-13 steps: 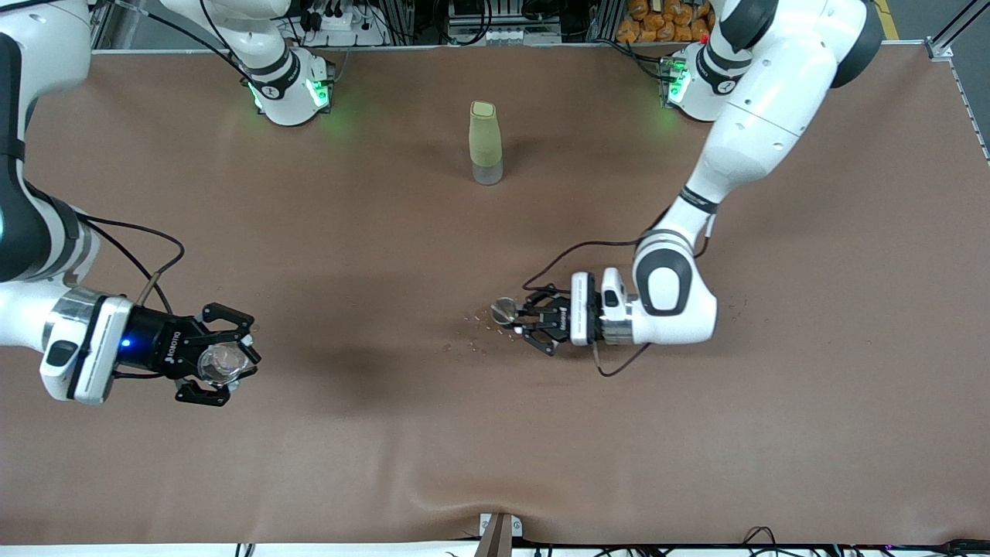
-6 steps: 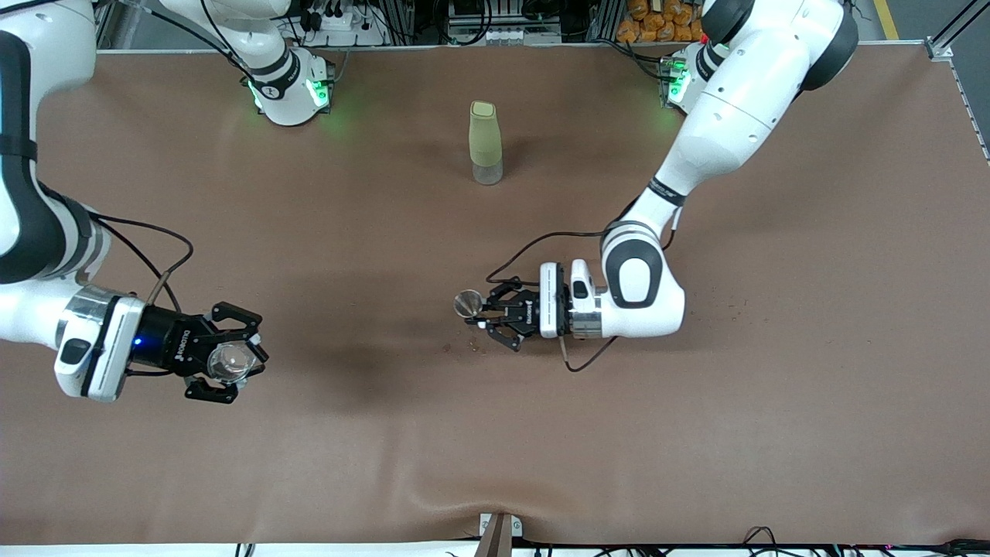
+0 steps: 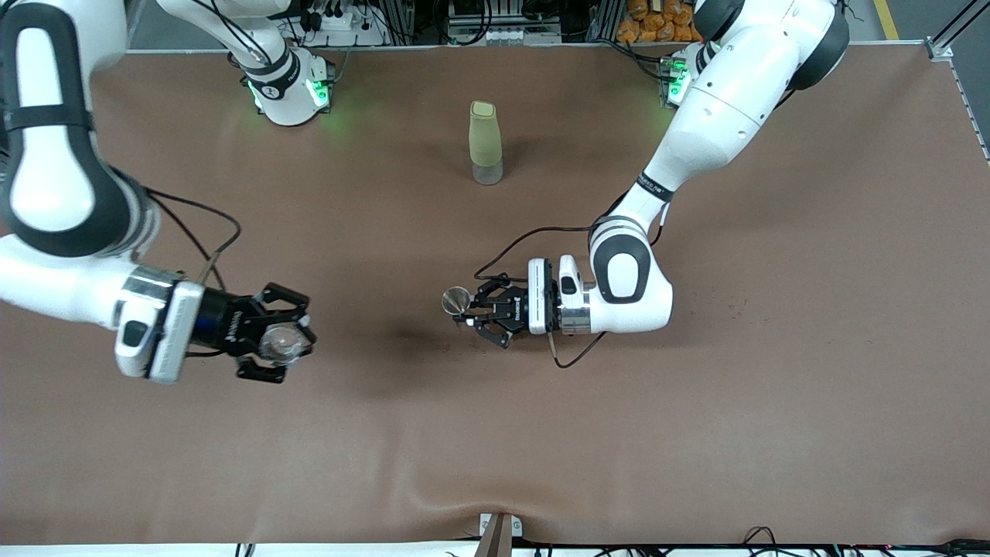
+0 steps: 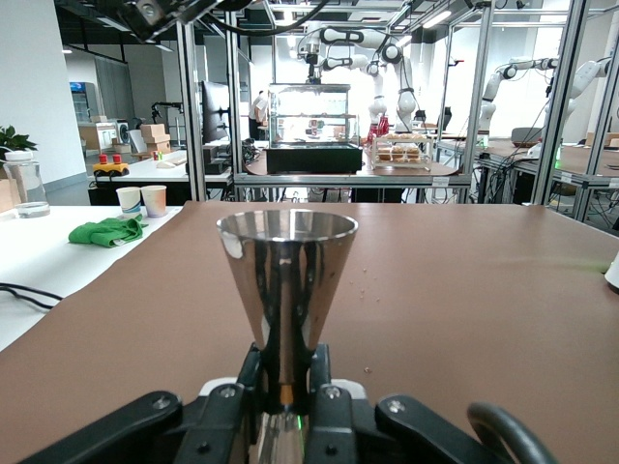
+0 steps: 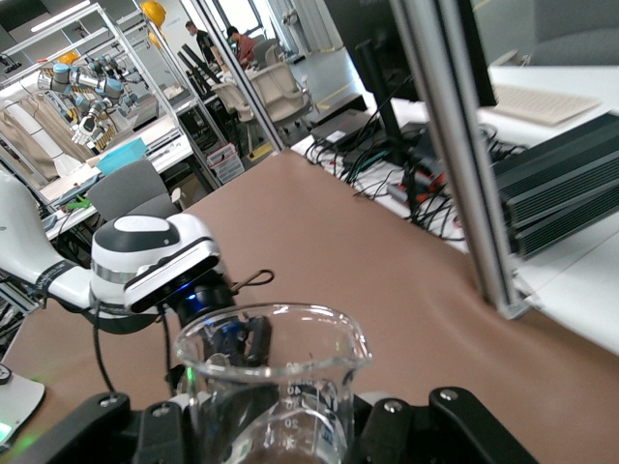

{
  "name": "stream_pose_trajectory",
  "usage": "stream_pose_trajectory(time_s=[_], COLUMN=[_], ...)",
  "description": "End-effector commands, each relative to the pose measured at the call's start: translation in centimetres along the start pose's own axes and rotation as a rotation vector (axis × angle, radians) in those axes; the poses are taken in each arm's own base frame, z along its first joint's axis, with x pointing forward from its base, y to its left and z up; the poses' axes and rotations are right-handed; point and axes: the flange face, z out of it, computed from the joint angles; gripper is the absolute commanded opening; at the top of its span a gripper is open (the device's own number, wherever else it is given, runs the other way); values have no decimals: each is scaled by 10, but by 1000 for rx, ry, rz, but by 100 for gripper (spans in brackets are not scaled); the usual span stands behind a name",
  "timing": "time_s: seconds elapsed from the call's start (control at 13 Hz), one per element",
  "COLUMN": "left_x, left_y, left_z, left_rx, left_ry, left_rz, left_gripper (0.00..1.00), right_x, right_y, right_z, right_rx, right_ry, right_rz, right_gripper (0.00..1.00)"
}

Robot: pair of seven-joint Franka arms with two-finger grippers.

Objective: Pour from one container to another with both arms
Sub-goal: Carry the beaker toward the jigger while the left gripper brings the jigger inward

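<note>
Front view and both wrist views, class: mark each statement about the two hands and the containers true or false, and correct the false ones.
1. The left hand holds the steel jigger. True.
2. The right hand is empty. False: it is shut on the clear glass cup.
3. The jigger stands upright in the left wrist view. True.
4. The green bottle lies on its side. False: it stands upright.
5. The cup and jigger touch. False: they are well apart.

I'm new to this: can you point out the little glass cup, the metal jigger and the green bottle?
glass cup point(image 3: 280, 343), front view, its rim
steel jigger point(image 4: 286, 280), left wrist view, upper cone
green bottle point(image 3: 485, 135), front view, its body
</note>
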Motion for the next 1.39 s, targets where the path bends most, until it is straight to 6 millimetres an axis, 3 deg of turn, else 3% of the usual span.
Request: stream_pose_trajectory(time_s=[0.0,0.46,0.85,1.31], left_x=[0,-2,-7,-5], left_y=[-6,-13,-14,-15], left_z=[0,-13,-15,-10], left_rx=[25,35,39,68], left_ry=[17,3,-3,-25], left_rz=[7,19,22,27], left_gripper=[0,0,0,0], right_x=[-9,7,6,5], right_y=[-33,-85,-112,-128], right_z=[20,67,96,117], right_rx=[-14,50,87,98], right_ry=[-40,-127,-186,-219], right_rz=[67,186,264,322], right_gripper=[0,0,0,0])
